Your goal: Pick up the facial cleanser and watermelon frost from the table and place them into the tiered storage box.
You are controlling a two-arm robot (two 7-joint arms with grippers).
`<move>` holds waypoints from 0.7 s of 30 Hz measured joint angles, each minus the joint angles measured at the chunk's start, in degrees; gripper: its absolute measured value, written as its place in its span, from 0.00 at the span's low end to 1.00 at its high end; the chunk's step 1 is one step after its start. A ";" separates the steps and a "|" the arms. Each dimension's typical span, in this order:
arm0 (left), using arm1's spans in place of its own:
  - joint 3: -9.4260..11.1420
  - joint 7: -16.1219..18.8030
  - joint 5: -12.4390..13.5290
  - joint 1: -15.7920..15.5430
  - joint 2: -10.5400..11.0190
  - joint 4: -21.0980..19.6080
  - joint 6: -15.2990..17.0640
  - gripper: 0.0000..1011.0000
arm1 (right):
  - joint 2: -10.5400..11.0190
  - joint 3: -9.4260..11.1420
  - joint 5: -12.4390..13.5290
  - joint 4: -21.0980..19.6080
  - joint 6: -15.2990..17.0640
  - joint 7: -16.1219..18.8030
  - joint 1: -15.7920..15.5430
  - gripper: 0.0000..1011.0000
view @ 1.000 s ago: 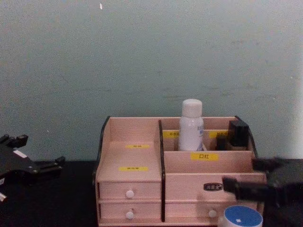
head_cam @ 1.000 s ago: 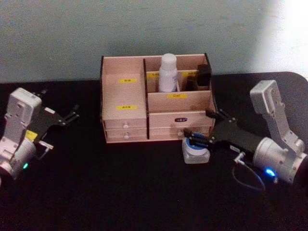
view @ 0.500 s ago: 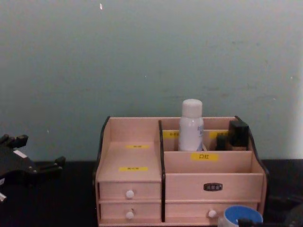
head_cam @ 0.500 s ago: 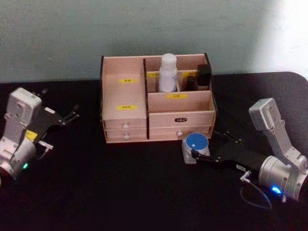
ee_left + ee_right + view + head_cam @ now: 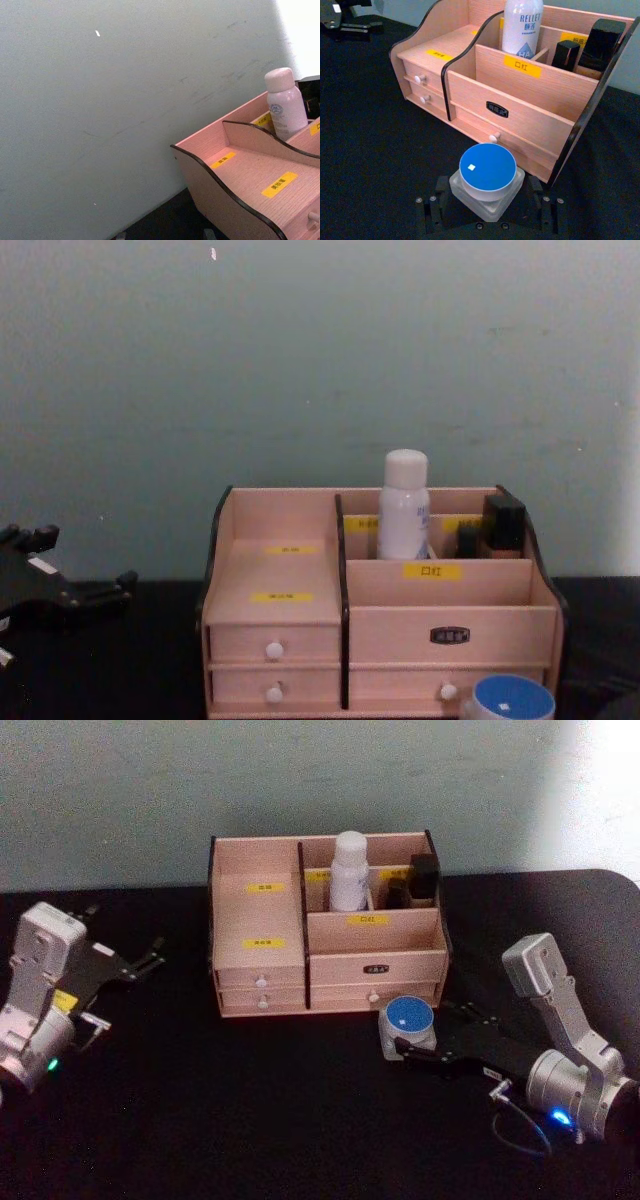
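The tiered storage box (image 5: 262, 910) (image 5: 282, 570) (image 5: 530, 107) (image 5: 250, 175) stands at the back middle of the black table. The facial cleanser (image 5: 350, 870) (image 5: 404, 505) (image 5: 522, 25) (image 5: 286, 102) stands upright in its rear compartment. The watermelon frost (image 5: 407, 1023) (image 5: 487, 172) (image 5: 512, 698) sits on the table before the box's right drawers. My right gripper (image 5: 432, 1038) (image 5: 488, 199) is low at the table, open, one finger on each side of the jar's base. My left gripper (image 5: 152, 954) (image 5: 95, 590) rests open at the far left.
Dark cosmetic items (image 5: 420, 880) (image 5: 600, 45) fill the box's rear right compartment. A blue cable loop (image 5: 520, 1130) hangs near my right wrist. The wall rises just behind the box. Bare black table lies between the two arms.
My right gripper has dropped from over the jar's lid to table height and drawn back a little, so its fingers now flank the jar's base. The jar and the left arm stayed put.
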 joint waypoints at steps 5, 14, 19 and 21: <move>0.00 0.00 0.00 0.00 0.00 0.00 0.00 0.99 | -0.76 -0.16 -0.32 1.05 -0.48 0.12 0.90 0.99; 0.00 0.00 0.00 0.00 0.00 0.00 0.00 0.99 | -1.85 -0.99 -0.81 3.26 -1.01 1.17 2.76 0.99; 0.00 0.00 0.00 0.00 0.00 0.00 0.00 0.99 | -2.28 -1.31 -0.99 4.28 -1.05 1.40 3.47 0.99; 0.00 0.00 0.00 0.00 0.00 0.00 0.00 0.99 | -2.50 -1.42 -1.10 4.69 -1.05 1.41 3.77 0.99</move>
